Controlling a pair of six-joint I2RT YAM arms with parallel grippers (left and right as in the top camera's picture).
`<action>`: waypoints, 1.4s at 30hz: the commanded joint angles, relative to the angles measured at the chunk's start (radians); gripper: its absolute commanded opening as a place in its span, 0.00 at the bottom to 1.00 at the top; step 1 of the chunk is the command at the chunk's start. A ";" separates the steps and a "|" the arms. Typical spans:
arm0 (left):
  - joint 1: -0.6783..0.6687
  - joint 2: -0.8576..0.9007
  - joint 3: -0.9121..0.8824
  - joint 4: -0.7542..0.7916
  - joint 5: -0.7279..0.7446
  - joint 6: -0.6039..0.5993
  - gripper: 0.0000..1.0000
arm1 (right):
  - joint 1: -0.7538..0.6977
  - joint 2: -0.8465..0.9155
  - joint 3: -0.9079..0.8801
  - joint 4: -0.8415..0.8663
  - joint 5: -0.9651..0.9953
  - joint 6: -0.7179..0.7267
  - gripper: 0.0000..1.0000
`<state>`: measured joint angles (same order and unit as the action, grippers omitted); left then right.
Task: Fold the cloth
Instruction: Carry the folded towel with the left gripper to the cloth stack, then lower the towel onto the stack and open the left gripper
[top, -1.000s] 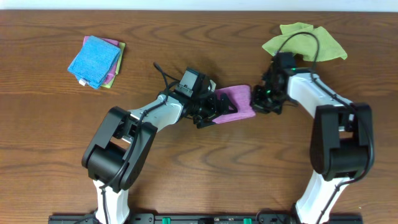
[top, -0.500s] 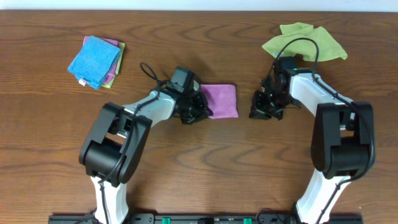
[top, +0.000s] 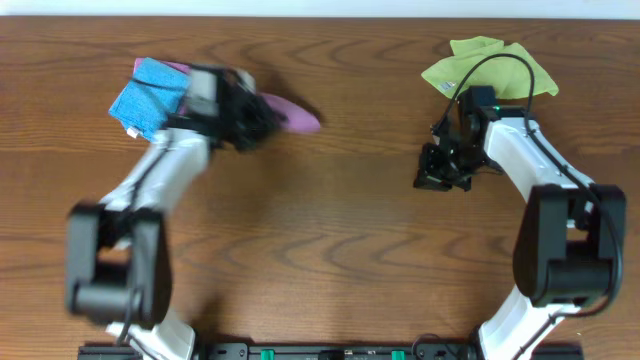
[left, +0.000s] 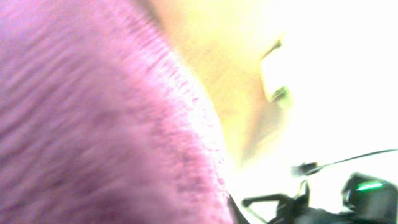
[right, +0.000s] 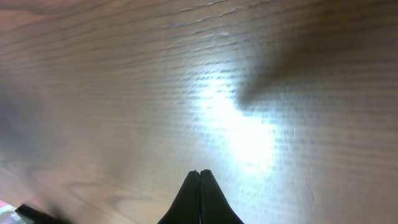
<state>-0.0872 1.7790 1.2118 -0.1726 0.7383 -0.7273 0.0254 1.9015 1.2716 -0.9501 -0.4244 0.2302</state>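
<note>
From overhead, the left claw (top: 250, 117) is clamped on the cloth (top: 292, 113), which trails rightward from it at the far left of the table (top: 330, 230), beside the blue cloth pile (top: 150, 97). I would guess it is meant to join that stack. The right claw (top: 437, 178) sits pinched together over bare wood, clear of the green cloth (top: 490, 68). Left wrist: purple fibres crowd the lens, blurred. Right wrist: the tips meet, holding nothing.

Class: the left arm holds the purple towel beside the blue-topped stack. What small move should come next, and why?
Probably lower the soft purple microfibre towel onto the bright blue cloth pile before releasing: the left jaws are shut on it, and it is beside that pile.
</note>
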 joint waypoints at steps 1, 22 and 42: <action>0.117 -0.117 0.066 0.005 0.046 0.026 0.06 | -0.006 -0.054 0.005 -0.012 0.009 -0.031 0.02; 0.422 -0.035 0.095 -0.014 -0.055 0.507 0.06 | -0.004 -0.106 0.004 -0.096 0.008 -0.045 0.02; 0.434 0.144 0.095 0.162 -0.043 0.480 0.06 | 0.042 -0.106 0.005 -0.102 0.009 -0.044 0.02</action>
<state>0.3355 1.8820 1.3010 -0.0101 0.6991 -0.2504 0.0551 1.8164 1.2716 -1.0515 -0.4145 0.2005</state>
